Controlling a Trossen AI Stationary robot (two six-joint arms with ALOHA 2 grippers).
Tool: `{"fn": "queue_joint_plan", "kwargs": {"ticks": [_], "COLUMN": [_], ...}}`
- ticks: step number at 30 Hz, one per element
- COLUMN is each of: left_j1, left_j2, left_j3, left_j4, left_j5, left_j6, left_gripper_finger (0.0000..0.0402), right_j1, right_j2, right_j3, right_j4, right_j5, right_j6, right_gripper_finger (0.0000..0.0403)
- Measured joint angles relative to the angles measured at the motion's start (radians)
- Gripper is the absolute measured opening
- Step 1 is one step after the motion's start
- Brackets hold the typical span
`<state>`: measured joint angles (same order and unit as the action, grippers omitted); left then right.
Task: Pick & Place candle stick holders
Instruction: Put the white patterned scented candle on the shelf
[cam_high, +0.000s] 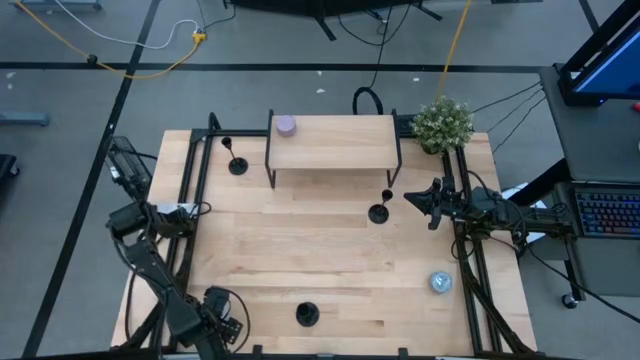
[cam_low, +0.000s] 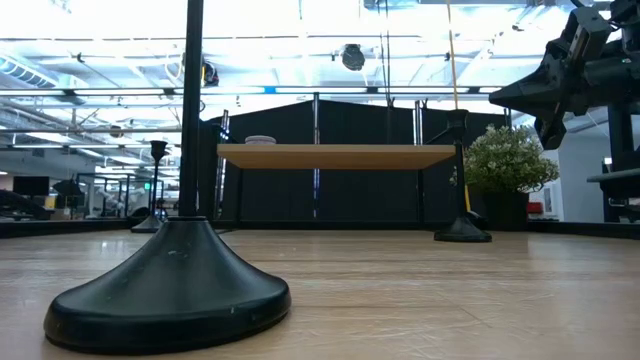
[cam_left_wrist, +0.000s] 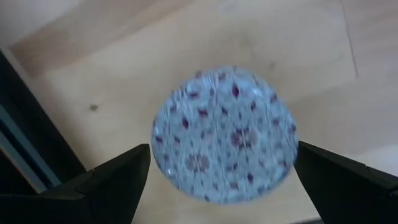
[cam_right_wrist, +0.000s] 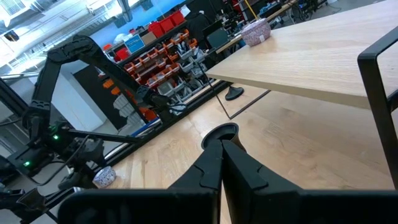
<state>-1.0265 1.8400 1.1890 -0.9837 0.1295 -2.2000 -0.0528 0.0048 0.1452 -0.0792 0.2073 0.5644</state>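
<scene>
Three black candle stick holders stand on their round bases on the wooden table (cam_high: 300, 250). One is at the far left (cam_high: 237, 163), one by the shelf's right leg (cam_high: 380, 211), and one near the front edge (cam_high: 307, 315), looming close in the low view (cam_low: 170, 290). My right gripper (cam_high: 410, 198) is shut and empty, in the air just right of the middle holder's cup top (cam_right_wrist: 222, 132). My left gripper (cam_left_wrist: 222, 152) is open at the front left (cam_high: 222, 312), with a finger on either side of a pale blue patterned tin (cam_left_wrist: 224, 134), not touching it.
A low wooden shelf (cam_high: 335, 142) stands at the far middle with a lilac tin (cam_high: 286, 126) on it. Another pale blue tin (cam_high: 441, 283) lies at the right front. A potted plant (cam_high: 442, 123) stands at the far right corner. Black frame rails run along both sides.
</scene>
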Motion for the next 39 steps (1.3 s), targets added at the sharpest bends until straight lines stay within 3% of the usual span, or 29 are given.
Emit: {"fn": "queue_joint_plan", "kwargs": {"ticks": [11, 25, 33, 39], "left_j1": [0.053, 0.06, 0.066, 0.082], "left_j2": [0.0, -0.004, -0.002, -0.002], "left_j3": [-0.045, -0.081, -0.081, -0.082], "left_j4": [0.074, 0.131, 0.138, 0.137], "left_j5": [-0.043, -0.006, 0.009, 0.021], "left_j6": [0.124, 0.131, 0.133, 0.15], "left_gripper_finger": [0.0392, 0.0389, 0.0299, 0.0297], "right_j1": [0.0, 0.0, 0.0, 0.0], "right_j2": [0.0, 0.0, 0.0, 0.0], "right_j3": [0.0, 0.0, 0.0, 0.0], "right_j4": [0.0, 0.0, 0.0, 0.0], "right_j5": [0.0, 0.0, 0.0, 0.0], "right_j6": [0.0, 0.0, 0.0, 0.0], "right_gripper_finger": [0.0, 0.0, 0.0, 0.0]}}
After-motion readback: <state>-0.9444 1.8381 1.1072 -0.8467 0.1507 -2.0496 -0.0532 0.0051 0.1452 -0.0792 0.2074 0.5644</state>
